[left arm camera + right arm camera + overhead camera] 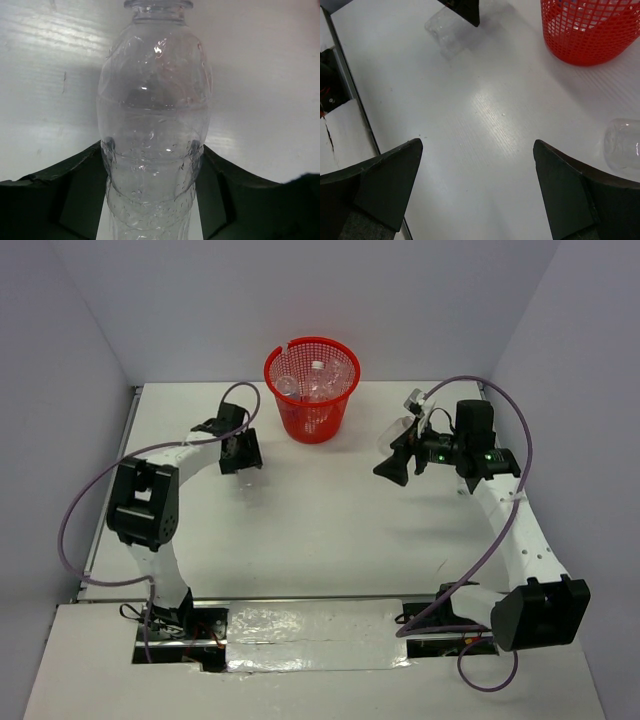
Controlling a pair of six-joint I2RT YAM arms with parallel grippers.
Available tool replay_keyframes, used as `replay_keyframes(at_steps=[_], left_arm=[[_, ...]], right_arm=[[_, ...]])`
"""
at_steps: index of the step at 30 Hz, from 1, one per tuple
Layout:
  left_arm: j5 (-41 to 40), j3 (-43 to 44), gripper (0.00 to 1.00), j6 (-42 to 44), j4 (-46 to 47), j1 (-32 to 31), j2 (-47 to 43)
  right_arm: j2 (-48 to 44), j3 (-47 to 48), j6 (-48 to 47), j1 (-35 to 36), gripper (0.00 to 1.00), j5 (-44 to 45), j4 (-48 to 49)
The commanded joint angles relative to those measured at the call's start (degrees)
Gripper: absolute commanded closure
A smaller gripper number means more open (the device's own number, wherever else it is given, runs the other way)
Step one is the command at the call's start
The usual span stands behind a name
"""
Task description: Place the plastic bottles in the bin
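The red mesh bin (pixel 311 390) stands at the back centre of the table, with several clear bottles (pixel 316 380) inside it. My left gripper (pixel 240 452) is left of the bin and shut on a clear crinkly bottle (pixel 152 125). Its fingers (pixel 75 200) press on both sides of the bottle's lower body, low over the table. My right gripper (pixel 392 468) is open and empty, right of the bin, above bare table (pixel 477 165). Another clear bottle (pixel 403 425) lies just behind it, and shows at the right edge of the right wrist view (pixel 622 150).
The right wrist view shows the bin (pixel 590 30) at top right, and the left gripper's held bottle (pixel 445 32) at top. White walls enclose the table at the left, back and right. A taped strip (pixel 310 625) runs along the near edge between the arm bases.
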Motion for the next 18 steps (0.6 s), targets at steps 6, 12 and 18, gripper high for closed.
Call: replay_keyframes(at_steps=[6, 12, 18], left_arm=[[10.2, -11.6, 0.93, -0.3, 11.3, 0.1, -34.2], [16.6, -8.5, 0.93, -1.6, 26.4, -2.8, -37.6], [17.1, 14.7, 0.92, -1.0, 28.8, -6.1, -15.7]], right_arm=[[-3.7, -0.1, -2.3, -2.4, 0.01, 1.1, -1.3], [-3.5, -0.4, -1.2, -5.2, 0.01, 0.0, -0.8], [-4.2, -0.9, -1.0, -5.7, 0.01, -0.5, -0.7]])
